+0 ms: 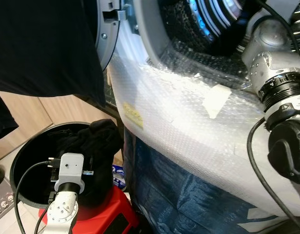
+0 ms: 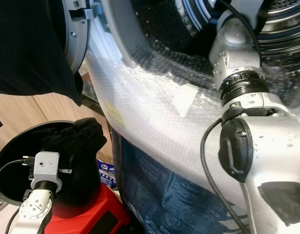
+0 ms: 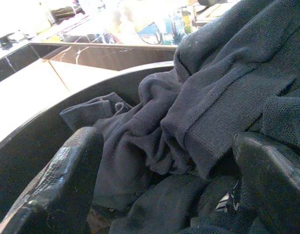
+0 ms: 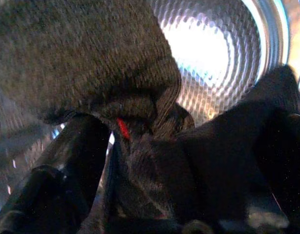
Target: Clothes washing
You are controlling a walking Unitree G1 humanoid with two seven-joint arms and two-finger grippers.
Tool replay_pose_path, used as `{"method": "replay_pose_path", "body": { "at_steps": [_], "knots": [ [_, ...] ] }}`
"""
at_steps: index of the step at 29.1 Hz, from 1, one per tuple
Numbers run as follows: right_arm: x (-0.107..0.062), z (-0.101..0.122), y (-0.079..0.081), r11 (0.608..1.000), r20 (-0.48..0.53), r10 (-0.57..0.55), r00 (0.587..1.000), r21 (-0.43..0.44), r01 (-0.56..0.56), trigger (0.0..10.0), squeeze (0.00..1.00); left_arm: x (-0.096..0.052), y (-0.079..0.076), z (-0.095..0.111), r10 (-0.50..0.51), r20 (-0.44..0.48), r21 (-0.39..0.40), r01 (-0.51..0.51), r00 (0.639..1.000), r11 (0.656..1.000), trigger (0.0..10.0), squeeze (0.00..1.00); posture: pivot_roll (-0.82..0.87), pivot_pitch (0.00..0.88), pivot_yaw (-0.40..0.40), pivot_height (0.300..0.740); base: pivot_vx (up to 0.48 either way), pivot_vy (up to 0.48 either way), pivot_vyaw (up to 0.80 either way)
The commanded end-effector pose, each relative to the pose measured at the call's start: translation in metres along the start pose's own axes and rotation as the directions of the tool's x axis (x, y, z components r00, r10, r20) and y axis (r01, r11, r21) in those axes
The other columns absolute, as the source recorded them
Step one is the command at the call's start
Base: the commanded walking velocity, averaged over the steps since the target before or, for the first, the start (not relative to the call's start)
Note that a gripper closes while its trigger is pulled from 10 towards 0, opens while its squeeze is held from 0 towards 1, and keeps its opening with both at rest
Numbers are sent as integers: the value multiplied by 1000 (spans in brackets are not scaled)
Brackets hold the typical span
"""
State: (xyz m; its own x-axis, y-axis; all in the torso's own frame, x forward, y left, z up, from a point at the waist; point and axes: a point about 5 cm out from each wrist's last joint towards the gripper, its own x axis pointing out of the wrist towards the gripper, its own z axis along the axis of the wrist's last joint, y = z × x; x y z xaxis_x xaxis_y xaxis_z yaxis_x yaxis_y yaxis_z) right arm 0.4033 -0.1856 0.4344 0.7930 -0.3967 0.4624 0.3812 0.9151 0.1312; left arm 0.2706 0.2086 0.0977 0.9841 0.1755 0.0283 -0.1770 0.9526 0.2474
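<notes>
My left jaws [image 3: 164, 190] stand apart over the heap of dark clothes [image 1: 98, 146] in the round black basket [image 1: 23, 161] at the lower left of the frame, one finger [image 3: 57, 180] on each side of the folds without closing on them. My right arm [image 2: 237, 73] reaches from the right into the washing machine drum [image 4: 213, 48] at the upper right, above the bubble-wrap covering [image 1: 189, 117] on the machine's front. There my right jaws [image 4: 174, 161] are open around a dark garment [image 4: 81, 63].
</notes>
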Motion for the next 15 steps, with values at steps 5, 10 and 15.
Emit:
{"method": "replay_pose_path", "body": {
  "at_steps": [5,10,15],
  "knots": [
    [-5,-13,3,993,-48,-28,998,111,33,10000,0,-4,-9,-7,-44,-40,-12,44,998,999,10000,0,65,135,-18,740,0,0,0],
    [-12,-26,22,991,-125,103,987,99,-90,10000,0,-3,-10,-6,-45,-40,-18,44,998,999,10000,0,61,130,-19,740,0,0,0],
    [-5,13,-7,975,141,-177,974,157,155,10000,0,-2,-11,-4,-41,-30,-20,40,999,999,10000,0,71,132,-25,740,0,0,0]
  ]
}}
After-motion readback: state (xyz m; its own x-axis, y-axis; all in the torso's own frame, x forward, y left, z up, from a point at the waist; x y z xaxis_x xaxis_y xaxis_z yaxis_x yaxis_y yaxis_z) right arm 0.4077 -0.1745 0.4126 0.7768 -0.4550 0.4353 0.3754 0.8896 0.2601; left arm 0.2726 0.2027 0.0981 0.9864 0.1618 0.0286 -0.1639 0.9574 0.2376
